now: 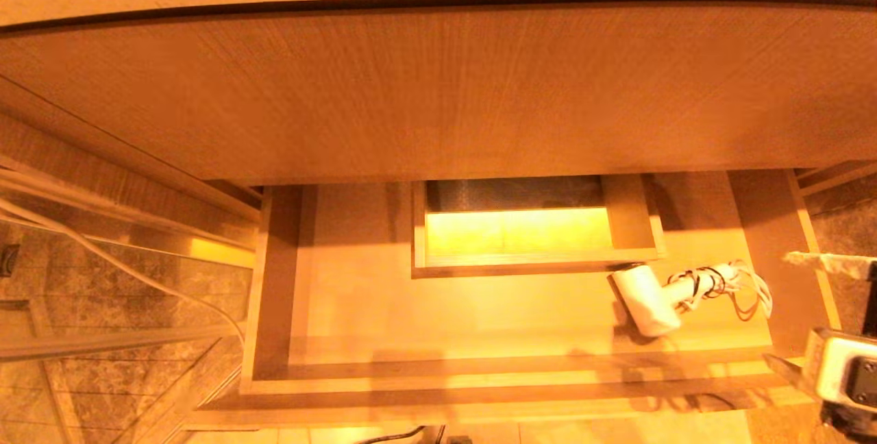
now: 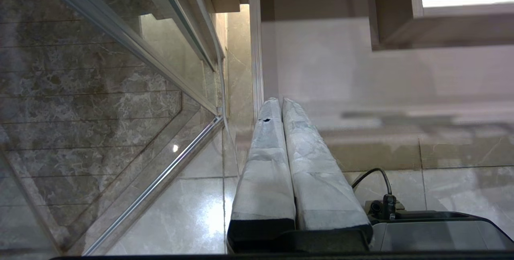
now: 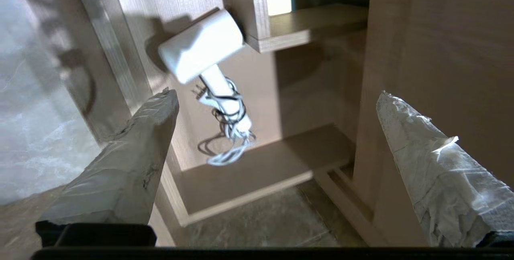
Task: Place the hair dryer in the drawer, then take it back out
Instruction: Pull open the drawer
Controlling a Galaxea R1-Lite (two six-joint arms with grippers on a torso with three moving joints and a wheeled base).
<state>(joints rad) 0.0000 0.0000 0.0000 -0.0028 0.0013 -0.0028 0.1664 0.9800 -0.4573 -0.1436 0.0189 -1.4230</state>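
The drawer [image 1: 329,307] stands pulled out beneath the wood panel [image 1: 438,88], its pale floor lit from above. The dryer [image 1: 647,300] lies inside on the floor, toward four o'clock of the drawer's centre in the head view, its stubby barrel just beside the near right corner of the boxed cut-out [image 1: 534,231] at the back. The handle points toward three o'clock, and the cord [image 1: 736,286], bound with black ties, trails from its end in loose loops toward the drawer's right wall.

The right gripper [image 1: 832,324] hangs outside the drawer off its right front corner, at about four o'clock from the dryer and apart from it. In the right wrist view its two wrapped fingers [image 3: 132,163] stand spread wide with nothing between them, the dryer [image 3: 200,45] lying well ahead on the drawer floor.

The left gripper [image 2: 281,105] appears only in its own wrist view, its fingers [image 2: 265,163] pressed together side by side and holding nothing, above the tiled floor [image 2: 192,212] beside a glass partition [image 2: 100,91].
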